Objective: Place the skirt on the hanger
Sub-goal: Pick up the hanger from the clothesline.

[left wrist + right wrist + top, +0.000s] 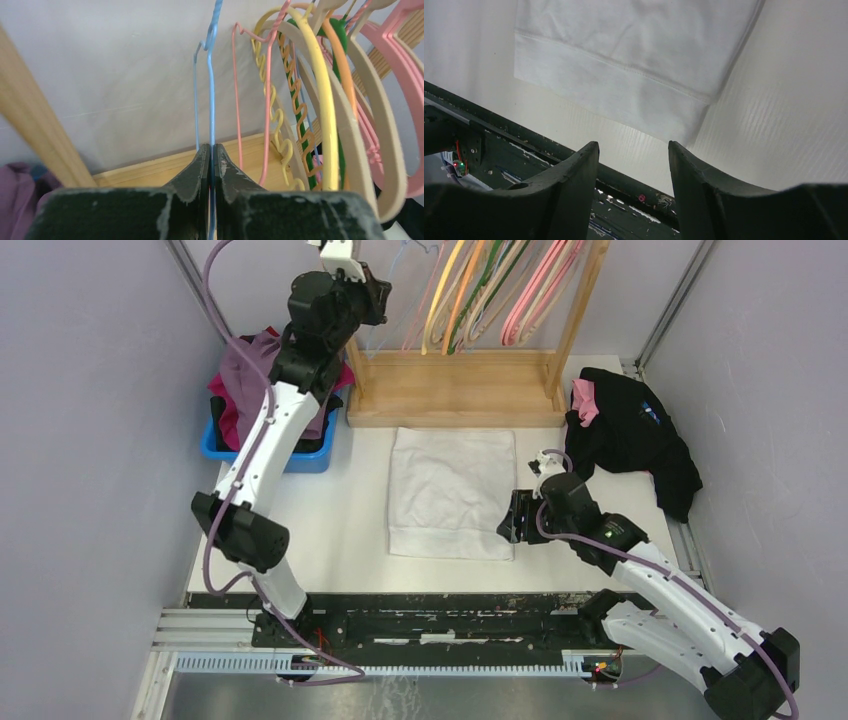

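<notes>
Two arms: left gripper (211,152), upper left of the overhead view, jaws pinched tight on the thin blue hanger (211,85) at the wooden rack (455,390). right gripper (633,150) jaws wide apart, holding nothing, beside the lower right corner of the white skirt (452,490), which lies flat mid-frame on the table (350,530).

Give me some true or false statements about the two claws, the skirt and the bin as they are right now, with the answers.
1. The left claw is shut on the blue hanger. True.
2. The right claw grips the white skirt. False: it is open and holds nothing, by the skirt's near right corner.
3. The white skirt lies flat on the table. True.
4. The blue bin is empty. False: it holds purple and pink clothes.
</notes>
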